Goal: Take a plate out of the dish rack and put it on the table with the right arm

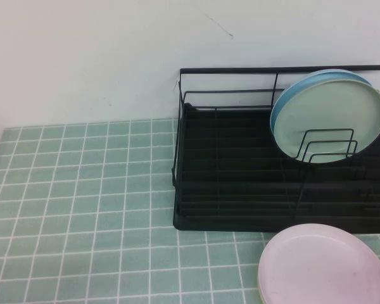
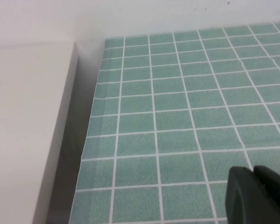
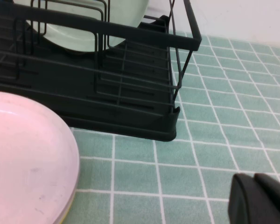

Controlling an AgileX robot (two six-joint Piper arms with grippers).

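The pale mint-green plate (image 1: pixel 329 117) stands upright in the wire dividers at the right end of the black dish rack (image 1: pixel 240 190), with a light blue plate (image 1: pixel 291 95) right behind it. Its lower part also shows in the right wrist view (image 3: pixel 84 28), inside the rack (image 3: pixel 130 107). My right gripper (image 3: pixel 253 179) is shut and empty, low over the tiled table (image 3: pixel 200 158) beside the rack's end. My left gripper (image 2: pixel 254 171) is shut and empty over the table (image 2: pixel 177 116) near its edge. Neither arm shows in the high view.
A pale pink plate (image 1: pixel 323 266) lies flat on the table (image 1: pixel 82 202) in front of the rack, also in the right wrist view (image 3: pixel 28 158), apparently stacked on another plate. A white wall stands behind. A pale ledge (image 2: pixel 28 130) borders the table's edge.
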